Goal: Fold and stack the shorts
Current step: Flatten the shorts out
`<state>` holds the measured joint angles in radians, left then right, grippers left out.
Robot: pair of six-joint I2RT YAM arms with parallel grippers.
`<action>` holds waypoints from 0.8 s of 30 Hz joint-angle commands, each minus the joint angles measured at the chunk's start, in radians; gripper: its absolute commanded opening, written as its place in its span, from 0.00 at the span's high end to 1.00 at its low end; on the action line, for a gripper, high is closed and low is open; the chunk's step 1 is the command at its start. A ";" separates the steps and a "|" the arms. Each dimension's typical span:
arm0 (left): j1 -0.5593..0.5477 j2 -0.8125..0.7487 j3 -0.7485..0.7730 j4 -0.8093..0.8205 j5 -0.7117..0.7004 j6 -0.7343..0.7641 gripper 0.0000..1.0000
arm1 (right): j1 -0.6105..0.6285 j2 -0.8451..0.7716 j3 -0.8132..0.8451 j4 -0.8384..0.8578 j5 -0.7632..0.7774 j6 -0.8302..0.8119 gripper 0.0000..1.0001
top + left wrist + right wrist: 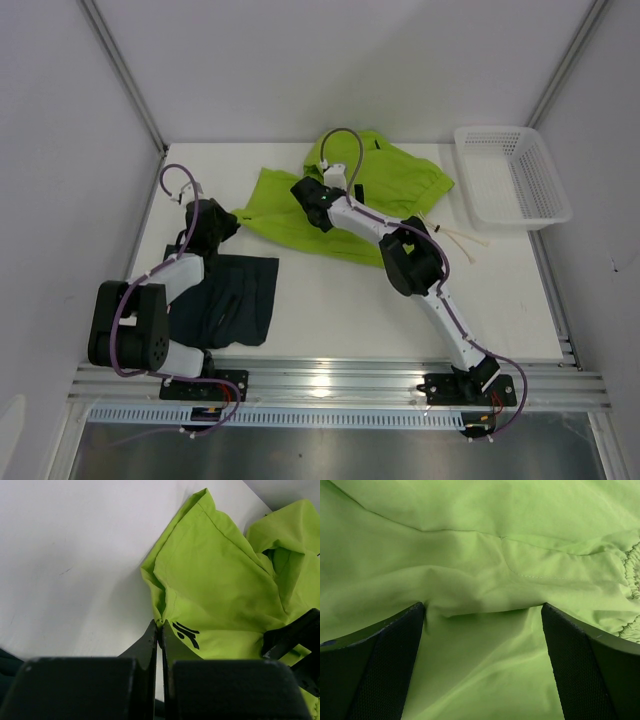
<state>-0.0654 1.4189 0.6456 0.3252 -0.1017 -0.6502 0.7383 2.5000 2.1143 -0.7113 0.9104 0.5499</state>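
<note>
- White bench in a plain white booth; walls close in on three sides, with a metal rail along the near edge where the arms are bolted.
- White mesh basket sits at the far right corner, with two pale sticks lying near it on the bench.
- Dark shorts lie flat at the near left, partly under the left arm. They look squared off and probably folded already, though I can't confirm that.
- Green shorts are spread and rumpled across the far middle of the bench, reaching close to the basket.
- Left end effector: fingers pressed together on the green shorts' left hem corner, beside the black logo. It reads as a pinch on the cloth.
- Right end effector: fingers spread wide, tips down on the green cloth and straddling a small ridge of it. The elastic waistband is just to its right, and nothing is held.
- Step in hand, as I judge it — laying out or folding the green pair. Stacking is not yet done.
- The next move calls for the right fingers to close on that ridge so both arms hold cloth. The arms can then carry the fabric over together, keeping it taut enough to avoid new creases.
</note>
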 commanded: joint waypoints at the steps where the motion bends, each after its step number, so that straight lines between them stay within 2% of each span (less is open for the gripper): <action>1: 0.001 -0.046 0.045 0.003 -0.027 0.030 1.00 | -0.014 0.013 -0.026 -0.077 -0.027 -0.008 0.01; 2: 0.003 -0.046 0.046 0.002 -0.027 0.030 1.00 | -0.014 -0.060 -0.077 -0.050 -0.031 -0.022 0.00; 3: 0.003 -0.044 0.048 0.002 -0.027 0.030 1.00 | -0.013 -0.111 -0.138 0.049 -0.066 -0.040 0.00; 4: 0.003 -0.044 0.051 -0.002 -0.027 0.030 1.00 | -0.014 -0.168 -0.278 0.105 -0.093 -0.057 0.00; 5: 0.003 -0.044 0.049 -0.003 -0.026 0.030 1.00 | -0.014 -0.285 -0.348 0.155 -0.120 -0.086 0.01; 7: 0.003 -0.043 0.051 -0.008 -0.024 0.030 1.00 | -0.016 -0.395 -0.472 0.286 -0.206 -0.119 0.01; 8: 0.001 -0.041 0.052 -0.011 -0.024 0.029 1.00 | -0.016 -0.444 -0.564 0.306 -0.229 -0.126 0.01; 9: 0.003 -0.044 0.051 -0.011 -0.023 0.029 1.00 | -0.016 -0.528 -0.597 0.323 -0.251 -0.140 0.01; 15: 0.001 -0.049 0.049 -0.020 -0.023 0.026 1.00 | -0.059 -0.720 -0.765 0.276 -0.436 -0.076 0.01; 19: 0.003 -0.049 0.049 -0.021 -0.020 0.024 1.00 | -0.106 -0.861 -0.913 0.341 -0.579 0.027 0.01; 24: 0.003 -0.051 0.048 -0.026 -0.018 0.023 1.00 | -0.132 -1.064 -1.099 0.363 -0.558 0.373 0.00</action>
<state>-0.0654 1.4063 0.6567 0.2810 -0.1032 -0.6453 0.6056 1.5368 1.0908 -0.3744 0.3790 0.6800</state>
